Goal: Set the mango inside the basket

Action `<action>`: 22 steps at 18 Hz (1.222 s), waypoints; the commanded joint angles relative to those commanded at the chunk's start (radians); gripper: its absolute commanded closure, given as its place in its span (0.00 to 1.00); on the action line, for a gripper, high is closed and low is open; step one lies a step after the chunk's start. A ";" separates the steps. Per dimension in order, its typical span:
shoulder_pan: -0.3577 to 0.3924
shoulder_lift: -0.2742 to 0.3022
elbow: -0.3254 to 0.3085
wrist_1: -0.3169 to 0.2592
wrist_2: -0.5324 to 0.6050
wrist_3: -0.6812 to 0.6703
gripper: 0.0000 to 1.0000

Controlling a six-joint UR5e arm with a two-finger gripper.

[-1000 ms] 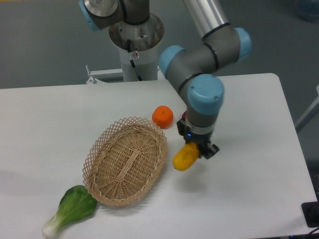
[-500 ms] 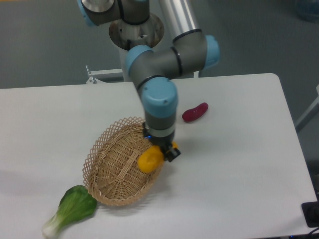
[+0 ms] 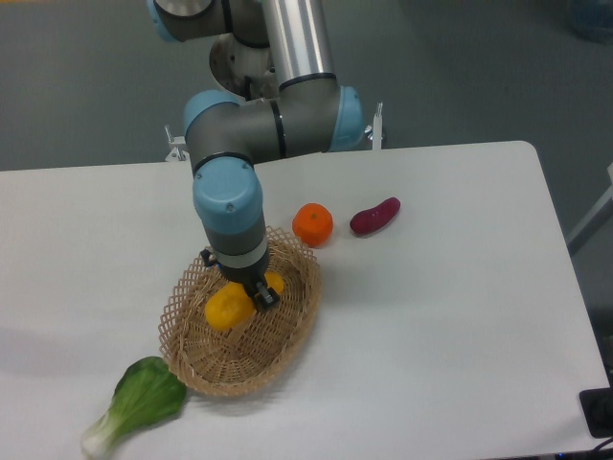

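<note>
Having swung leftward from three o'clock, the pincer (image 3: 245, 290) is holding the smooth yellow-orange mango (image 3: 230, 309) clamped over the tan woven wicker basket (image 3: 287, 326), nearing release.

Bright, even overhead light; soft faint shadows on the table (image 3: 460, 316); slightly soft focus, no glare.

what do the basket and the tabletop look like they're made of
The basket looks like woven wicker or rattan, light tan and matte: interlaced strands and an open lattice rim show. The tabletop looks like a smooth white laminate or painted board, with a faint sheen and no grain; the exact material cannot be told.
</note>
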 joint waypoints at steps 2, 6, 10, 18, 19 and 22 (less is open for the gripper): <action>0.002 0.002 -0.014 0.001 0.000 -0.002 0.00; 0.005 0.009 -0.015 0.003 0.003 -0.003 0.00; 0.043 0.017 0.001 0.000 0.014 0.011 0.00; 0.161 0.008 0.100 -0.011 0.017 0.099 0.00; 0.182 0.005 0.109 -0.012 0.020 0.115 0.00; 0.279 0.002 0.139 -0.014 0.031 0.144 0.00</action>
